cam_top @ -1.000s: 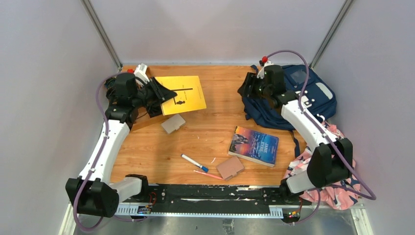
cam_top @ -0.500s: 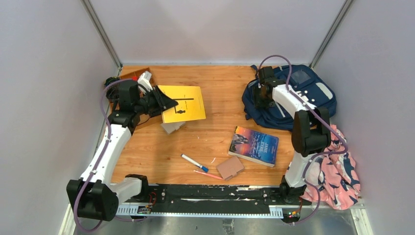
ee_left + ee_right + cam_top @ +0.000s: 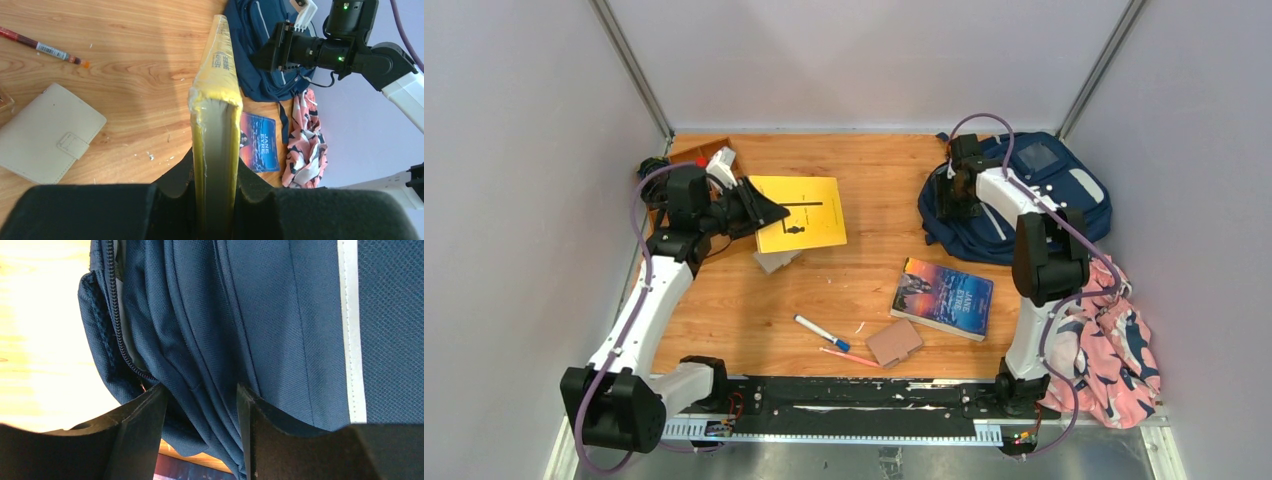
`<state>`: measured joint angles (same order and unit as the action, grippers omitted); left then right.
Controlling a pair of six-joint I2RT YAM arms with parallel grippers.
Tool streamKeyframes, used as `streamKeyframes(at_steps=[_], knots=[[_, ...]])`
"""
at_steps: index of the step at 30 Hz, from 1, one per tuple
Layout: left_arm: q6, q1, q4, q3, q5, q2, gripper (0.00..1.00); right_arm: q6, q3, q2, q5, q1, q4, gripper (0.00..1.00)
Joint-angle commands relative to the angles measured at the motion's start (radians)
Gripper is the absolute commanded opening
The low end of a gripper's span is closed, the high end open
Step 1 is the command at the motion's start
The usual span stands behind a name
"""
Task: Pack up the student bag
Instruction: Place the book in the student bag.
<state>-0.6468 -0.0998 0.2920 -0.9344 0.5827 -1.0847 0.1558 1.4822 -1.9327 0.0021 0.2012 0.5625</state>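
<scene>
Backpack fabric fills the right wrist view as the right gripper (image 3: 200,395) hangs over the student bag (image 3: 1079,205), which lies slumped at the far right of the wooden table (image 3: 874,170). The gripper's fingers stand apart, bracketing a ridge of navy folds beside the open zipper (image 3: 117,335); whether the pads touch the cloth cannot be told, and nothing is clamped. Across the table, the left gripper (image 3: 215,200) is closed firmly on the edge of a yellow book (image 3: 217,70), held clear of the wood and pointing toward the bag. The bag looks soft and limp: coarse woven cloth that should not slip between the pads but will likely sag and fold rather than hold its shape, so the mouth probably collapses unless one side is lifted. The best hold appears to be the thick, zipper-edged lip at the bag's left side, where the layers bunch into something a pincer can pinch; the flat panel by the light grey stripe (image 3: 350,330) offers little to grab. The book, by contrast, looks stiff and light.
</scene>
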Motion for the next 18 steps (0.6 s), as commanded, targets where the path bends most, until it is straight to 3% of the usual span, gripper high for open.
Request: streamKeyframes(at_steps=[1, 2, 4, 12, 18], knots=[[-0.035, -0.002, -0.116, 0.008, 0.060, 0.015, 0.00, -0.008, 0.020, -0.021, -0.025, -0.013, 0.003, 0.52], [-0.037, -0.002, -0.119, 0.011, 0.069, 0.010, 0.00, -0.008, 0.027, -0.022, -0.023, -0.013, 0.004, 0.39], [-0.031, -0.002, -0.111, 0.011, 0.077, 0.001, 0.00, -0.003, 0.043, -0.015, -0.026, -0.012, 0.005, 0.02], [-0.057, -0.002, -0.157, 0.032, 0.059, -0.019, 0.00, 0.012, 0.290, -0.045, -0.178, 0.050, 0.086, 0.00], [-0.085, -0.002, -0.191, 0.032, 0.058, -0.045, 0.00, 0.088, 0.350, -0.013, -0.349, 0.138, 0.054, 0.00]])
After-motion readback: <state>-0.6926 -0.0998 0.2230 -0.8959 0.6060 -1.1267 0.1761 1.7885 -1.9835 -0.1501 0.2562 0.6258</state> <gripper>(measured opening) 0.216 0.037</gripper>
